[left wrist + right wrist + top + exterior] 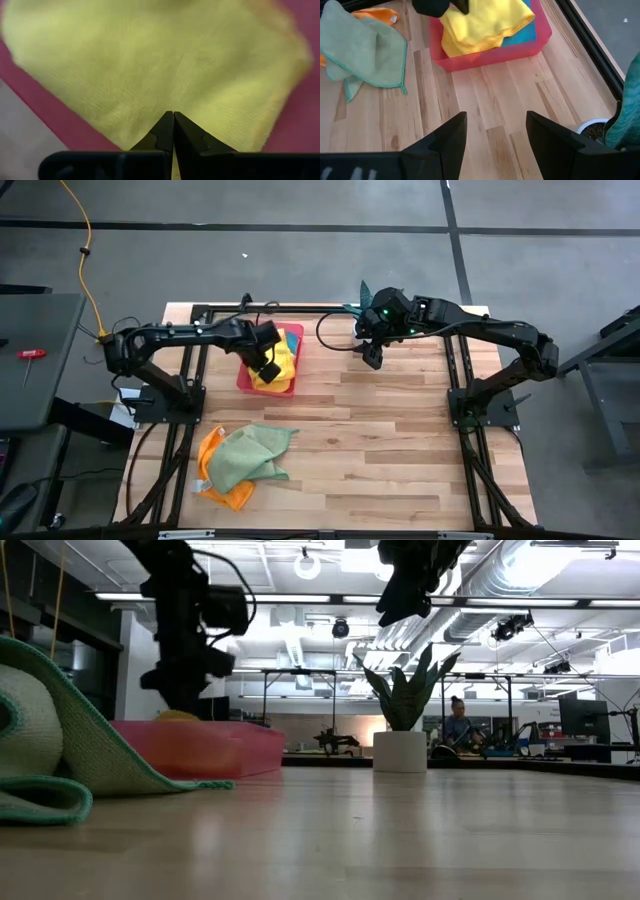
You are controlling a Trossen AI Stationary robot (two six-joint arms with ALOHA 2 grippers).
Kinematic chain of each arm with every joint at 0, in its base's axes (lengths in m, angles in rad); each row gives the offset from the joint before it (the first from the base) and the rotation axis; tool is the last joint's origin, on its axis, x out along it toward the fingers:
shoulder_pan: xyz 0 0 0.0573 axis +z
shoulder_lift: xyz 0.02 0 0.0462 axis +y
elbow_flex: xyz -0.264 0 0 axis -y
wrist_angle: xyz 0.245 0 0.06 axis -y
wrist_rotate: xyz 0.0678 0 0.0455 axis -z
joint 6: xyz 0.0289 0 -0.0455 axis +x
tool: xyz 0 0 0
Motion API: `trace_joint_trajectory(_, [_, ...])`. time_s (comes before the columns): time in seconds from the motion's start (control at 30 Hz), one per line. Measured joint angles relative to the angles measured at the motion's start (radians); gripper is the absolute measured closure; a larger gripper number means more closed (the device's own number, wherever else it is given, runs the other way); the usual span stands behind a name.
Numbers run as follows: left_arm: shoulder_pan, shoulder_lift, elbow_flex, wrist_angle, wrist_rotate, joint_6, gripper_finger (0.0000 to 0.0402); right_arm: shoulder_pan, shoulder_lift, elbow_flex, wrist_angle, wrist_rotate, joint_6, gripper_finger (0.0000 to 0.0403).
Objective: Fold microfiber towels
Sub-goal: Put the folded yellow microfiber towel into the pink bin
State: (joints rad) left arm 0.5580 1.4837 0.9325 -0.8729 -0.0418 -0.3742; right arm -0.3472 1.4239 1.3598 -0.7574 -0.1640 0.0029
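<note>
I see a yellow towel (165,65) of soft, finely ribbed matt cloth in a smooth pink plastic tray (490,56). The light green towel (367,47) looks like matt cloth too. The table (490,110) is smooth, lightly glossy wood planking.

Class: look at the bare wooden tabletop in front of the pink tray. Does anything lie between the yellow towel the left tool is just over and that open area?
Only the pink tray's low front wall. The left tool is shut, empty, just over the yellow towel; the light green towel lies off to one side.

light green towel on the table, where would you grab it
Take the light green towel at its loose corner pointing toward the table's middle, coming straight down from above. It lies crumpled over the orange towel, so a corner pinch should lift it alone.
</note>
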Motion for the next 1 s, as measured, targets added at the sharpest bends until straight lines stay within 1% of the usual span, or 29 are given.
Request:
trace_joint_trajectory(0.1, [0.007,0.0,-0.032,-0.05,-0.002,0.009,0.0401,0.0,0.0,0.0,0.0,0.006,0.0,0.0206])
trace_joint_trajectory(0.23, [0.008,-0.027,-0.033,-0.063,-0.033,0.031,0.0401,0.0,0.0,0.0,0.0,0.006,0.0,0.0206])
trace_joint_trajectory(0.3, [0.012,-0.045,-0.02,-0.064,-0.013,0.053,0.0401,0.0,0.0,0.0,0.0,0.006,0.001,0.0206])
trace_joint_trajectory(0.37, [0.021,-0.066,0.013,-0.094,0.018,0.076,0.0401,0.0,0.0,0.0,0.0,0.006,0.009,0.0206])
trace_joint_trajectory(0.47, [0.038,-0.098,0.096,-0.162,0.034,0.148,0.0401,0.0,0.0,0.0,0.0,0.006,0.018,0.0206])
trace_joint_trajectory(0.53, [0.048,-0.118,0.156,-0.173,0.006,0.205,0.0401,0.0,0.0,0.0,0.0,0.006,0.017,0.0206])
trace_joint_trajectory(0.63, [0.07,-0.124,0.224,-0.132,-0.073,0.262,0.0401,0.0,0.0,0.0,0.0,0.006,0.013,0.0206])
trace_joint_trajectory(0.7, [0.099,-0.095,0.264,-0.113,-0.071,0.315,0.0395,0.0,0.0,0.0,0.0,0.006,0.008,0.0206])
trace_joint_trajectory(0.8, [0.144,-0.01,0.313,-0.126,-0.041,0.367,0.037,0.0,0.0,0.0,0.0,0.005,0.008,0.0206])
trace_joint_trajectory(0.9, [0.181,0.079,0.363,-0.126,-0.035,0.415,0.0332,0.0,0.0,0.0,0.0,0.006,0.008,0.0206])
trace_joint_trajectory(1.0, [0.219,0.169,0.408,-0.126,0.03,0.466,0.0287,0.0,0.0,0.0,0.0,0.006,0.013,0.0206])
